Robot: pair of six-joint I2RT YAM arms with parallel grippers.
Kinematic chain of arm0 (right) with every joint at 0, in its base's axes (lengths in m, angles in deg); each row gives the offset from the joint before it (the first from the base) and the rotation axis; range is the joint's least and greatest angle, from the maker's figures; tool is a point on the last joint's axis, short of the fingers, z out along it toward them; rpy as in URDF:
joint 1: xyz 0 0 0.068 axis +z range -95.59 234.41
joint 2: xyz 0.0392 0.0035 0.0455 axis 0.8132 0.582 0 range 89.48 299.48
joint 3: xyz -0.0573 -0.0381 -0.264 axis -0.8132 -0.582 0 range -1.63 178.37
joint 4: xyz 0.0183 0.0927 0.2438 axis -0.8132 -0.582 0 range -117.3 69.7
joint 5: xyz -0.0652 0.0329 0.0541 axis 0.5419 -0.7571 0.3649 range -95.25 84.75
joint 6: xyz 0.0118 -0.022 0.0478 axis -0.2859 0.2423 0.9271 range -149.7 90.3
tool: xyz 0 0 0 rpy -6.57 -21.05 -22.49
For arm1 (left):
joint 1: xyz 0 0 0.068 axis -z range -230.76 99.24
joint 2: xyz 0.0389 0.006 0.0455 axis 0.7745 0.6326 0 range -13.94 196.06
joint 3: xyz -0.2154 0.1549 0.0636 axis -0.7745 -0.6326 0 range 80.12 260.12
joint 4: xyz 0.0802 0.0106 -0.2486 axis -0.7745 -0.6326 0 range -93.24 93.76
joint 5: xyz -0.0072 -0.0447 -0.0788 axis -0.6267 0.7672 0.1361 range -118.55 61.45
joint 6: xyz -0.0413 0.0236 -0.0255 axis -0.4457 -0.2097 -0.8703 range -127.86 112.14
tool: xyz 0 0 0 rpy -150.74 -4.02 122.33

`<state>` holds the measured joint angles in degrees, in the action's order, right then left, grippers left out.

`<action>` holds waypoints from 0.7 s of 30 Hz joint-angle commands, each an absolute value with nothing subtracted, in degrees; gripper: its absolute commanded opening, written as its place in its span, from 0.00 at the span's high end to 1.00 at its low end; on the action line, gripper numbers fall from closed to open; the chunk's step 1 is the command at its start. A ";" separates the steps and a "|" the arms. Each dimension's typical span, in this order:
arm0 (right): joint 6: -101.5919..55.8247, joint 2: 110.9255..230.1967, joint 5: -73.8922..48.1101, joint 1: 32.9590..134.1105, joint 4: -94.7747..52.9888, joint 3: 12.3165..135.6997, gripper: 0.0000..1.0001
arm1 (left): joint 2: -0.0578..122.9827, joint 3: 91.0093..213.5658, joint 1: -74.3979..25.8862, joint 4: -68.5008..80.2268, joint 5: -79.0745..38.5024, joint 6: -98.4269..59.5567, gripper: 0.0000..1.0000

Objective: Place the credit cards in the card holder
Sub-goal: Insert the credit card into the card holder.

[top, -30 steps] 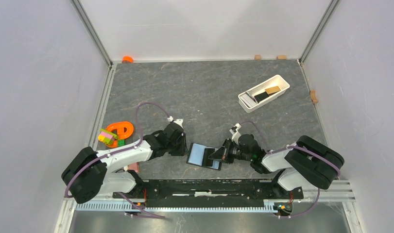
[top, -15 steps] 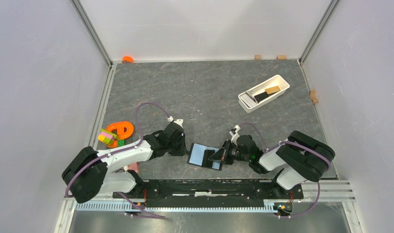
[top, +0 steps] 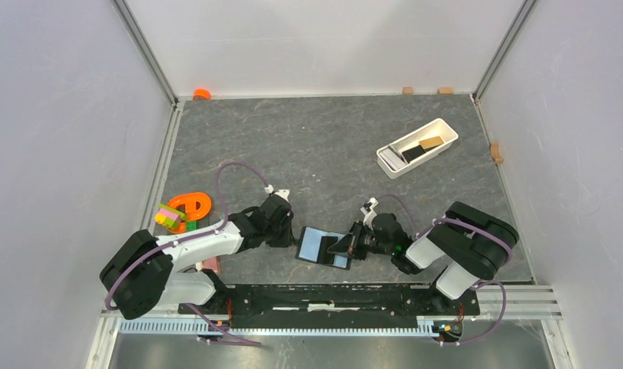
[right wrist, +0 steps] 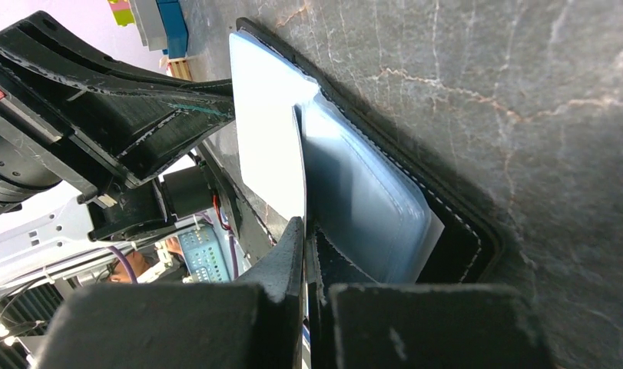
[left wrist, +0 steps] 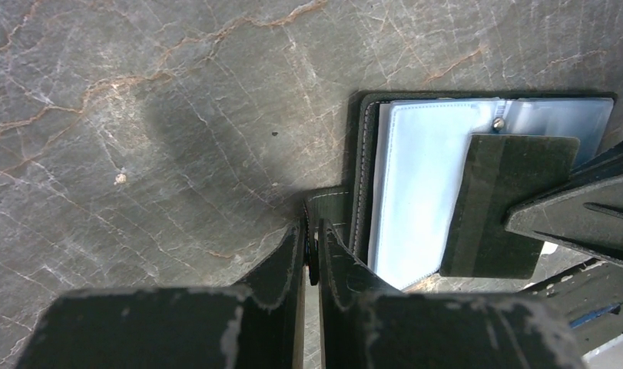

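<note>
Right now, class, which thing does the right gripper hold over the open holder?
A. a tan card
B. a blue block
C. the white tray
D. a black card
D: the right gripper is shut on a black card that lies over the open holder.

Pale grey walls [top: 54, 115] are enclosing the dark marbled tabletop [top: 308, 146] on three sides, aluminium posts [top: 143, 50] are rising from its far corners, even light is falling across it
</note>
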<state>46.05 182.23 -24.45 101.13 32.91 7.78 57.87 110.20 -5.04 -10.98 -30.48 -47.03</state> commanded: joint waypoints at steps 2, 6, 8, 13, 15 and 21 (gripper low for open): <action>43.93 183.86 -21.99 101.00 32.22 9.97 1.00 | 58.75 110.35 -5.05 -11.18 -32.46 -45.48 0.98; 42.73 184.23 -21.40 100.43 31.03 10.55 1.00 | 58.97 110.22 -5.04 -11.05 -32.50 -45.45 0.98; 41.59 183.98 -20.86 99.74 29.72 10.72 1.00 | 59.01 110.26 -5.05 -11.09 -32.71 -45.23 0.98; 39.49 182.63 -19.80 99.04 26.42 11.02 1.00 | 59.05 110.26 -4.99 -11.27 -33.05 -45.09 0.98; 38.85 182.28 -19.43 98.88 25.49 11.20 1.00 | 59.11 110.34 -5.05 -11.25 -33.04 -45.10 0.98; 38.43 183.06 -19.81 98.89 25.57 11.65 1.00 | 59.43 110.48 -5.05 -11.05 -32.59 -45.12 0.98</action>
<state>41.15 182.56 -24.06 99.33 29.33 10.73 58.44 110.20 -5.04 -11.09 -31.51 -46.99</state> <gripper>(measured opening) 0.009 0.122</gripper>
